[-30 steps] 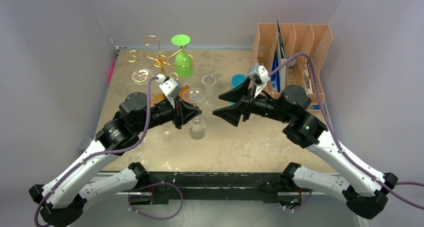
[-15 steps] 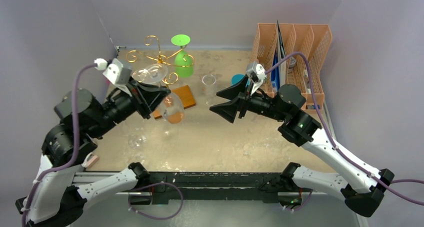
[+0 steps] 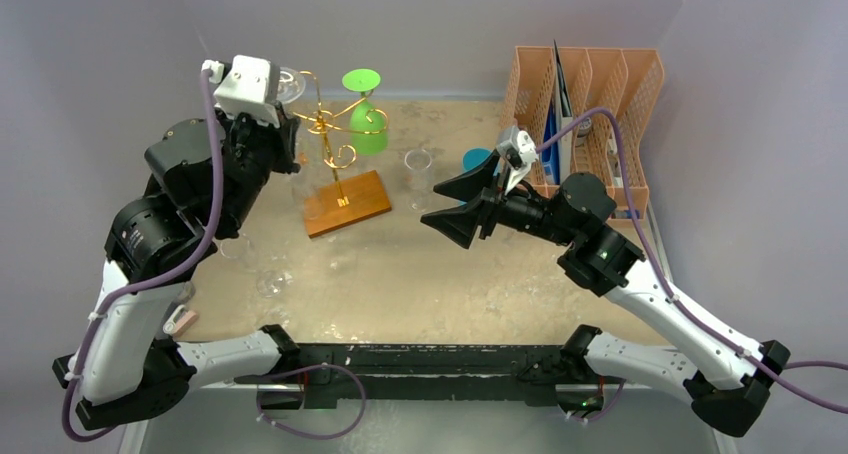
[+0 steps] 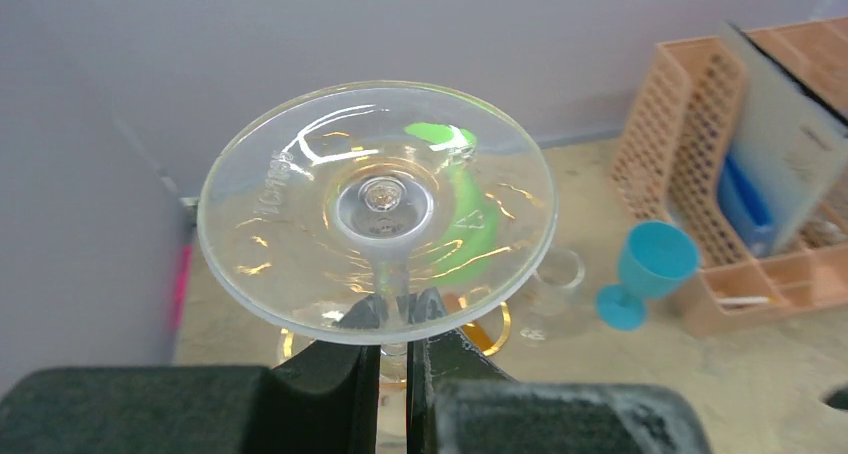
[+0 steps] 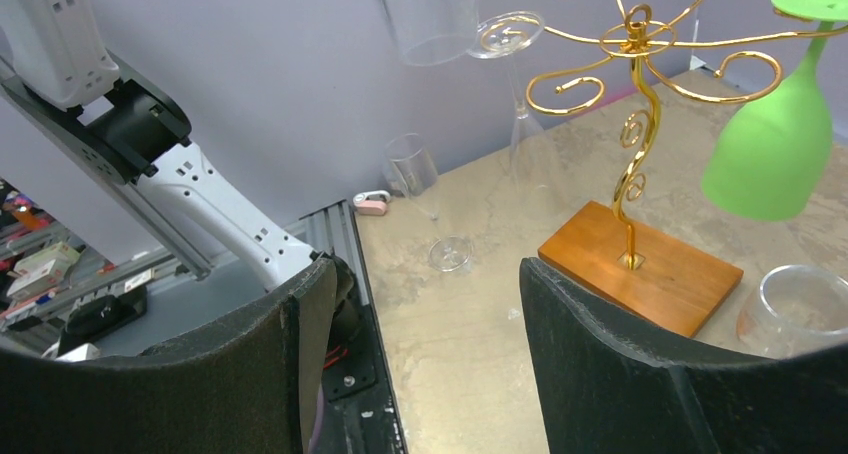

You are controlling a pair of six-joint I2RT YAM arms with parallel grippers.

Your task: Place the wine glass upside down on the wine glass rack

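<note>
A: Left gripper [image 4: 395, 332] pinched narrow on stem of wine glass [image 4: 378, 209], foot up, bowl down. Right gripper [image 3: 447, 206] spread wide, empty, over mid-table.

B: Glass position?

A: Held high beside left-hand spirals of wine glass rack [image 3: 322, 124]. Contact with wire unclear. Green glass [image 3: 368, 132] hung on far side.

B: Judged best: feed stem into a free curl's gap, foot level and just above wire. Lower slowly. Release only once foot seats.
</note>
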